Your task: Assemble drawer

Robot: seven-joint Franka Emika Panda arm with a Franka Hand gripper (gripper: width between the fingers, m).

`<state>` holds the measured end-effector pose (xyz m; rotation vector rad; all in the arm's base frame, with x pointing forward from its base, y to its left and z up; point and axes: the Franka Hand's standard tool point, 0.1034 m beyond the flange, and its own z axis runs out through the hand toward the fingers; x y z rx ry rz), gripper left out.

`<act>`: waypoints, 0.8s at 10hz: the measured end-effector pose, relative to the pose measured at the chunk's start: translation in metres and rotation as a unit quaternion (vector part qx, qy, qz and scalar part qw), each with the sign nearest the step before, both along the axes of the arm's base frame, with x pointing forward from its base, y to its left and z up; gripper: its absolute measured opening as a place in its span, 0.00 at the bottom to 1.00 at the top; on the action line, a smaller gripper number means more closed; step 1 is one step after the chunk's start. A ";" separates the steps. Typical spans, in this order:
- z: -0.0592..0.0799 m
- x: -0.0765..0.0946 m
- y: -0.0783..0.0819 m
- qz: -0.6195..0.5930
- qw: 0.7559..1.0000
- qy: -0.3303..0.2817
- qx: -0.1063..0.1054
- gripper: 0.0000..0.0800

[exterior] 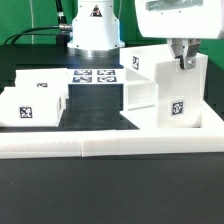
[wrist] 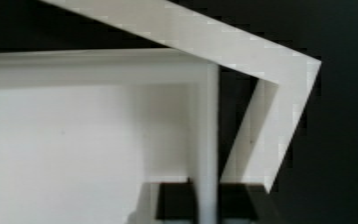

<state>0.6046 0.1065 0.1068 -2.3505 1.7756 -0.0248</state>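
The drawer is far from done, judging by the layout. In the exterior view the housing (exterior: 160,95) stands upright on the bench (exterior: 100,195) at about 3 o'clock, just behind the low border wall (exterior: 110,142). The tray (exterior: 30,105) lies at about 9 o'clock, well apart from the housing, with the marker board (exterior: 95,78) between them toward 12 o'clock. Nothing can be seen inside the housing's open side, so sliding the tray in looks to be what is left. The step in hand appears to be taking hold of the housing or setting it in place.

The pincer (exterior: 184,62) hangs over the housing's top edge at about 2 o'clock. In the wrist view its jaws are narrowly spread, one to each side of a thin upright wall (wrist: 211,130) of the housing (wrist: 87,130). The pincer (wrist: 211,205) is cut off at the frame's edge and the picture is blurred there. The pads really press on the wall rather than only straddle it.

Also unclear:
- The tray's bulk carries two tags, so it may be one tray or two set close together.
- The tray's knob does not show.
- The inside of the housing is mostly turned away from the exterior view.
- The wrist view shows only white panels against black, with no tag to place them.
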 end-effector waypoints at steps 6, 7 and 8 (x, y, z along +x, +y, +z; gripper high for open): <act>-0.002 0.006 -0.003 -0.067 0.997 0.020 0.020 0.06; -0.002 0.008 -0.003 -0.065 0.998 0.018 0.020 0.06; -0.002 0.007 -0.002 -0.062 0.998 0.017 0.019 0.06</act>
